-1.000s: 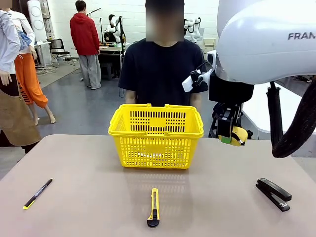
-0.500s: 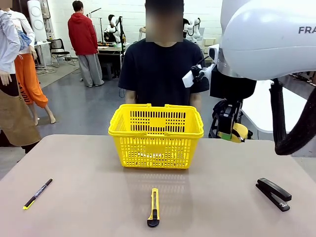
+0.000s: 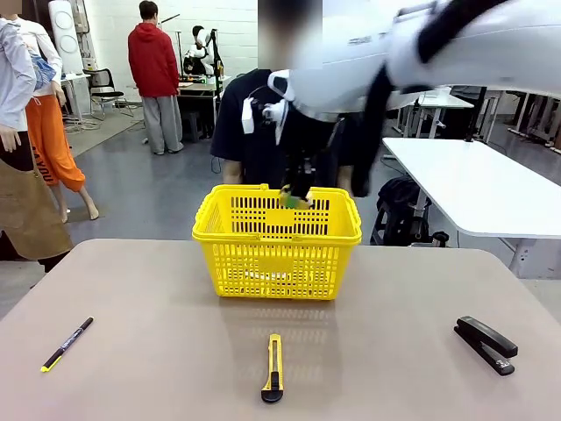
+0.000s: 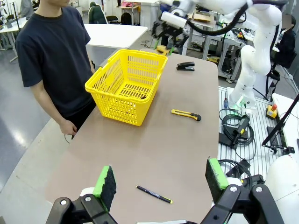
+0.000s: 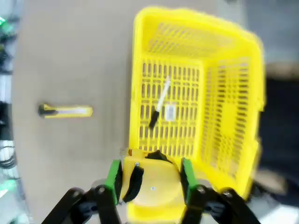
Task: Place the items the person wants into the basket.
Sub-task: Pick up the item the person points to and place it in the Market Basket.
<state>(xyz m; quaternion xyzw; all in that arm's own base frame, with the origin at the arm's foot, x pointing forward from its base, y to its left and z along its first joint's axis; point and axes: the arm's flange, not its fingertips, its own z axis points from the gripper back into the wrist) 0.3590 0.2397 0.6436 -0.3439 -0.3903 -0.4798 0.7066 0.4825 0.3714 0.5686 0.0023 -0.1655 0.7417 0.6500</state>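
Right gripper (image 3: 294, 194) swung over basket (image 3: 276, 267), clamping tape measure (image 5: 154, 187); marker (image 5: 160, 101) inside; left gripper (image 4: 161, 177) agape, empty.

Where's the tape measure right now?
In the front view's middle, the tape measure sits clamped in the right gripper, above the basket, in front of the person.

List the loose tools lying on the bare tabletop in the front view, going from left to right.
black pen with yellow tip -> yellow utility knife -> black stapler
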